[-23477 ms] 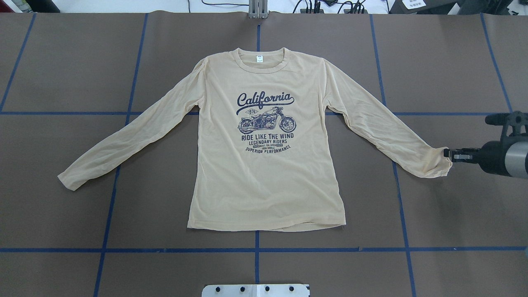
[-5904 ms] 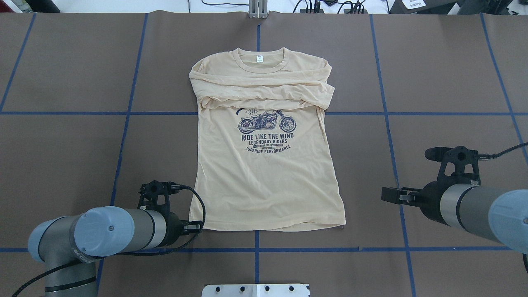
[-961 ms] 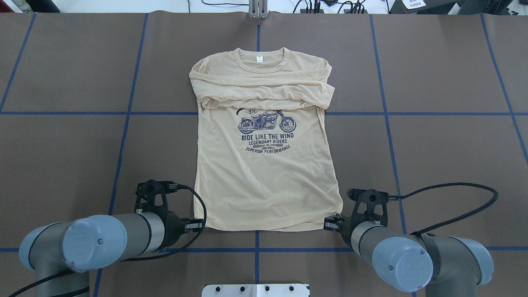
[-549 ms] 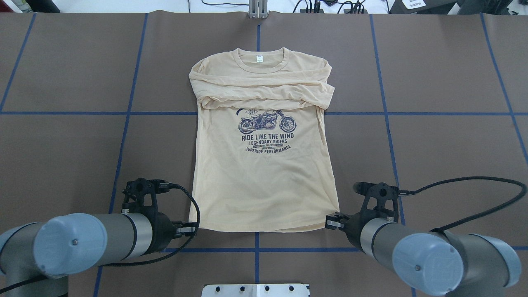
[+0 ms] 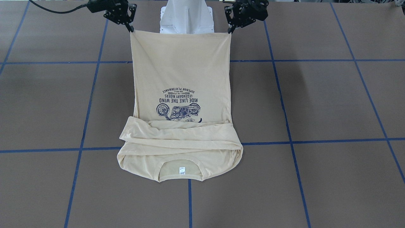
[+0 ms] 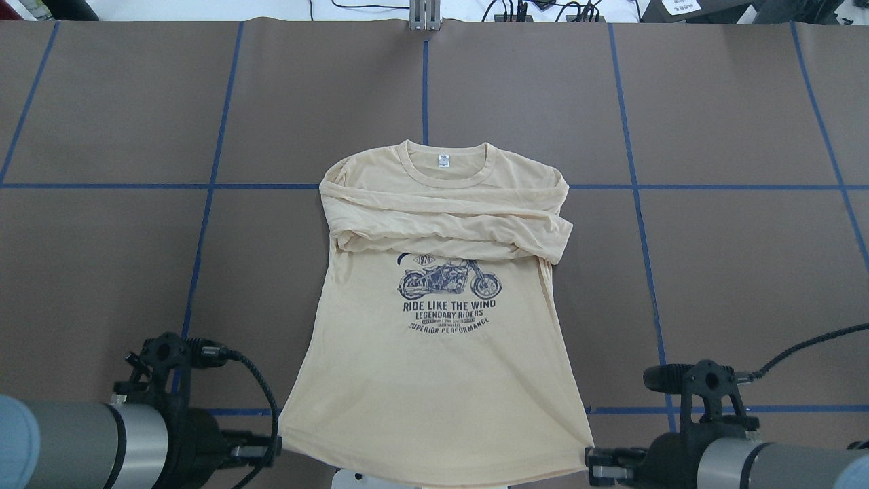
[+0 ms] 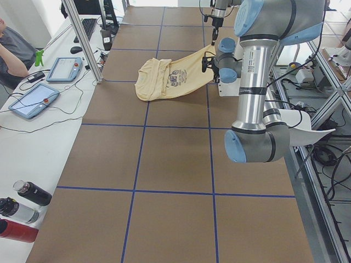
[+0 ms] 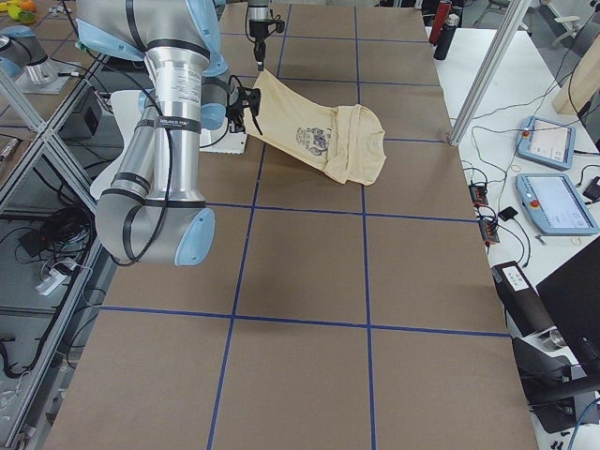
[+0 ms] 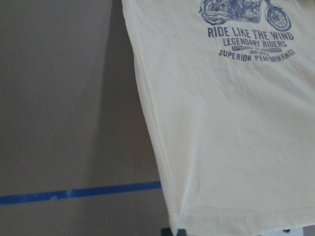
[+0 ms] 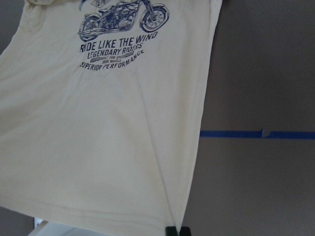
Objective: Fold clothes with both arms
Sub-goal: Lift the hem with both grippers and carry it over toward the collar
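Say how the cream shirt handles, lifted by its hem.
Probably floppy: the thin cream long-sleeved shirt drapes from the left end effector and right end effector to the brown table. Likely light: two corner pinches lift it.

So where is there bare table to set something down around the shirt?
Bare table lies on both sides of the shirt, out to the table ends, and beyond its collar to the far edge. It is crowded at the robot's edge: the left end effector and right end effector hold the hem corners raised there.
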You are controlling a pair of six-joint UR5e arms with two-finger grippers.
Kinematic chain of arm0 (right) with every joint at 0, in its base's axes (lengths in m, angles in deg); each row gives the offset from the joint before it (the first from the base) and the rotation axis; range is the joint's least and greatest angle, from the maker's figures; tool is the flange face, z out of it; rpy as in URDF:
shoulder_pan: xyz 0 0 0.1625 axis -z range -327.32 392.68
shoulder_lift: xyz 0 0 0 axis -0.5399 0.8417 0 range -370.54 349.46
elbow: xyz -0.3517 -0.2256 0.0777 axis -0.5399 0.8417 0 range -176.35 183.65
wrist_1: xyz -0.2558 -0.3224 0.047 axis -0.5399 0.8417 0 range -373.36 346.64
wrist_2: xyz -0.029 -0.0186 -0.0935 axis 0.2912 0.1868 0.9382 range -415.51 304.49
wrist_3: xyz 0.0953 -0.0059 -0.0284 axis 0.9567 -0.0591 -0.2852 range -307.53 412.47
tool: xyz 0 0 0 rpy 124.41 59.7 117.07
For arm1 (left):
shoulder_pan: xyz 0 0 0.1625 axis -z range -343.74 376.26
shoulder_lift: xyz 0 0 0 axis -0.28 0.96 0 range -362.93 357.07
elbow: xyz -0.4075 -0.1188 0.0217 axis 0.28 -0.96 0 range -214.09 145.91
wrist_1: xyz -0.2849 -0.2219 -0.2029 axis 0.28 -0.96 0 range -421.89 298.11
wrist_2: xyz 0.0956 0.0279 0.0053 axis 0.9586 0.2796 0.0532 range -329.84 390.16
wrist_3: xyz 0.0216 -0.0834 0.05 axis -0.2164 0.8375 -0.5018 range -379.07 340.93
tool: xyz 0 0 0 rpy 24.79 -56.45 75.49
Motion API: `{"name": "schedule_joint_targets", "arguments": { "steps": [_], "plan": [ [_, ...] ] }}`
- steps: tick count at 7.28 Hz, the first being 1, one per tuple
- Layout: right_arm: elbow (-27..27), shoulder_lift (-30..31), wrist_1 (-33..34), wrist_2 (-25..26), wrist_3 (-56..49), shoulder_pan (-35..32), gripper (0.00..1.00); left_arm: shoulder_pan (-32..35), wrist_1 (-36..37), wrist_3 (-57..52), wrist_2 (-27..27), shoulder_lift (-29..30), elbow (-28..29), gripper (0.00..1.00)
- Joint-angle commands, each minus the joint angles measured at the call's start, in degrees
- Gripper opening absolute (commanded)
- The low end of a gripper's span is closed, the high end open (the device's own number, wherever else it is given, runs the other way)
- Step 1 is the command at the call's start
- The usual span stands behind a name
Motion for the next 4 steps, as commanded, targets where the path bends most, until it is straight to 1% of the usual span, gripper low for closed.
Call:
{"name": "schedule_joint_targets", "arguments": {
  "steps": [1,2,3,4],
  "plan": [
    [-5.5,1.6,0.1,-0.2,0.0,4.9,0.0,-6.9,2.3,5.6,0.0,-1.1,-5.9,0.0],
    [-5.4,1.5,0.2,0.6,0.1,3.3,0.0,-6.1,3.0,5.6,0.0,-0.8,-5.8,0.0],
    [-4.9,1.1,2.1,0.7,0.0,-0.4,0.0,-4.5,3.1,5.6,0.1,0.6,-4.6,0.0],
    [-1.0,-1.2,3.4,0.9,-0.2,-4.3,0.0,-0.5,3.1,5.5,0.1,3.7,-1.6,0.0]
  ]
}}
